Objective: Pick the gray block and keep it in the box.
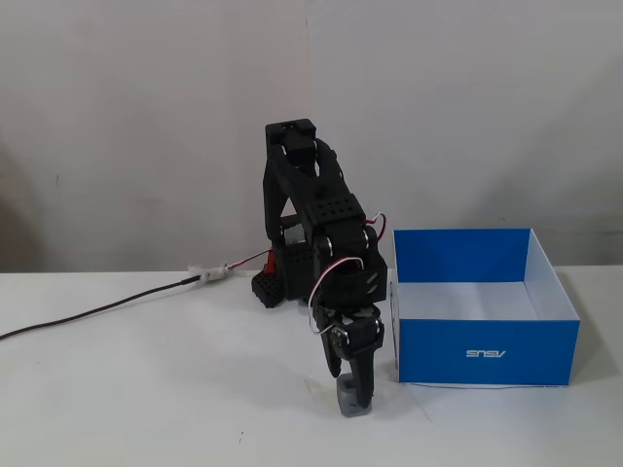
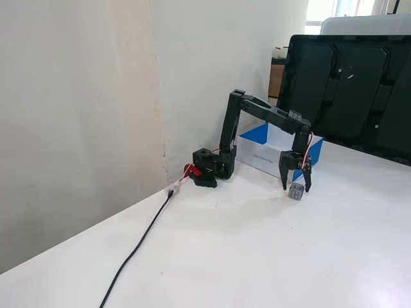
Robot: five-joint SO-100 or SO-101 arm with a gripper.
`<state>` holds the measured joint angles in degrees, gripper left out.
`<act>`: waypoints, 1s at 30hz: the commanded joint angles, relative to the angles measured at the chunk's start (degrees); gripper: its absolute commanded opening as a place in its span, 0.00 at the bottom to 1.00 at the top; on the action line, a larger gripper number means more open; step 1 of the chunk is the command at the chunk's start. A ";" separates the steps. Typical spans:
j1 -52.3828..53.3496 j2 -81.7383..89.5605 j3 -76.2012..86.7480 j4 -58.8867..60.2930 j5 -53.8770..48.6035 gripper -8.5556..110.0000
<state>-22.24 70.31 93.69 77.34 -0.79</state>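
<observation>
The gray block (image 1: 350, 402) is a small cube standing on the white table, just left of the box's front corner. It also shows in the other fixed view (image 2: 296, 191). My gripper (image 1: 350, 381) points straight down over it, jaws open, with one finger on each side of the block (image 2: 296, 186). The fingertips are down near the table. I cannot tell whether the fingers touch the block. The box (image 1: 487, 352) is blue with a white inside, open on top and empty, and stands right of the gripper. In the other fixed view the box (image 2: 255, 154) lies behind the arm.
The arm's base (image 1: 273, 284) stands at the back near the wall, and a dark cable (image 1: 97, 311) runs left from it across the table. A large black screen (image 2: 350, 90) stands behind the box. The wall (image 2: 77, 128) is close on the left.
</observation>
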 commanded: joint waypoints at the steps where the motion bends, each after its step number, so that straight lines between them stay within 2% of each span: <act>1: 0.44 1.32 -3.87 0.44 0.70 0.20; 4: 0.88 0.88 -4.66 0.62 0.70 0.07; 11: 4.13 6.24 -8.00 6.24 0.00 0.07; 18: 3.60 35.07 -5.54 14.94 -0.18 0.07; 24: -5.71 51.86 -3.08 16.08 -0.09 0.07; 30: -24.96 52.91 -2.37 13.36 -1.85 0.07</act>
<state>-42.19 121.46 91.85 92.37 -2.20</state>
